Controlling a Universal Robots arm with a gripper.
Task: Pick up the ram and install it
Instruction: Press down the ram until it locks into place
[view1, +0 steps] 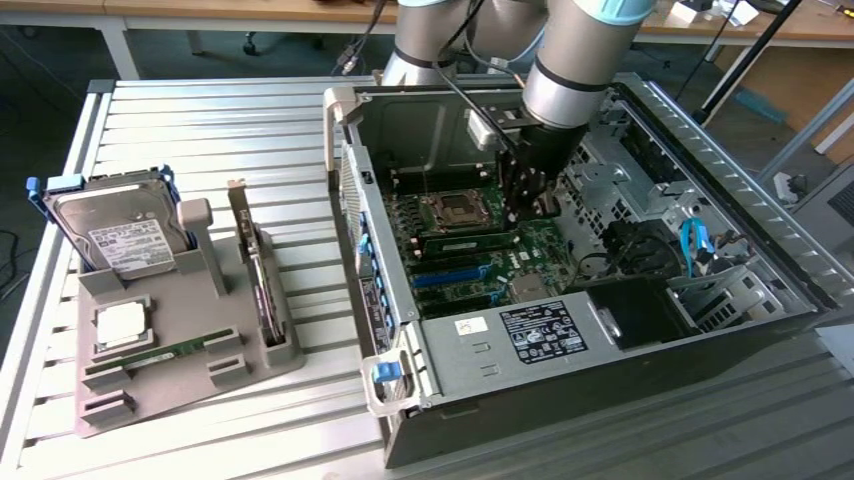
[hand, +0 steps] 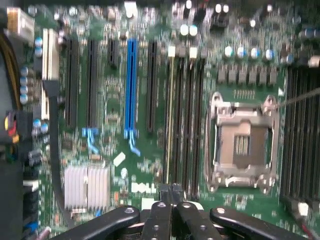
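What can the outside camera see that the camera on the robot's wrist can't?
The exterior view alone shows the grey holder on the table, with a hard drive, a card and a green ram stick, plus the whole computer case. The wrist view alone shows the blue slot and silver heatsink close up. Both show the green motherboard, its empty processor socket and the shut, empty gripper.

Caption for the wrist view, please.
Shut gripper above the motherboard, next to the memory slots and empty processor socket.
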